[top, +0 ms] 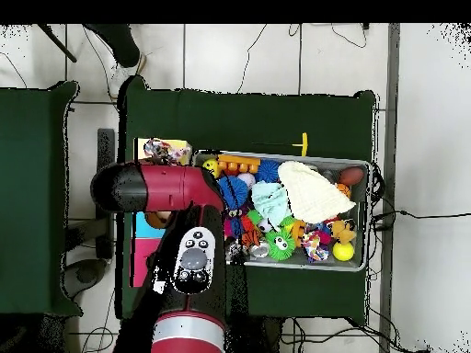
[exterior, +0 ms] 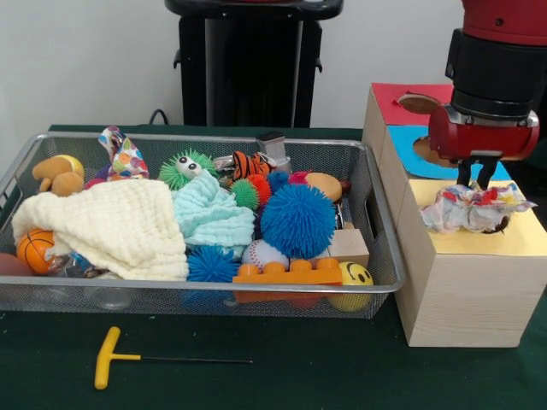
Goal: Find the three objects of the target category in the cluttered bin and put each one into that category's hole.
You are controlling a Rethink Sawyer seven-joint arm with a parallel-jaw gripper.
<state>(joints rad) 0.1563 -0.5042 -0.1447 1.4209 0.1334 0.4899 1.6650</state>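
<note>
The wire mesh bin (exterior: 389, 256) holds a heap of toys; it also shows in the overhead view (top: 367, 216). A white cloth with colourful dots (exterior: 474, 207) lies crumpled on the yellow top (exterior: 513, 243) of the wooden box, over its hole (exterior: 497, 226), of which only a dark edge shows. My gripper (exterior: 476, 179) is closed on that cloth, holding it. In the overhead view the cloth (top: 164, 149) shows beside my arm. A second colourful patterned cloth (exterior: 122, 154) sticks up at the bin's back left. The braided rope ring is hidden.
In the bin lie a cream cloth (exterior: 111, 226), a mint cloth (exterior: 209, 213), a blue spiky ball (exterior: 297, 220), a green spiky ball (exterior: 186, 168) and an orange brick (exterior: 286, 273). The blue top (exterior: 406, 141) and red top (exterior: 393, 98) lie behind the yellow one. A yellow-handled tool (exterior: 107, 359) lies on the table.
</note>
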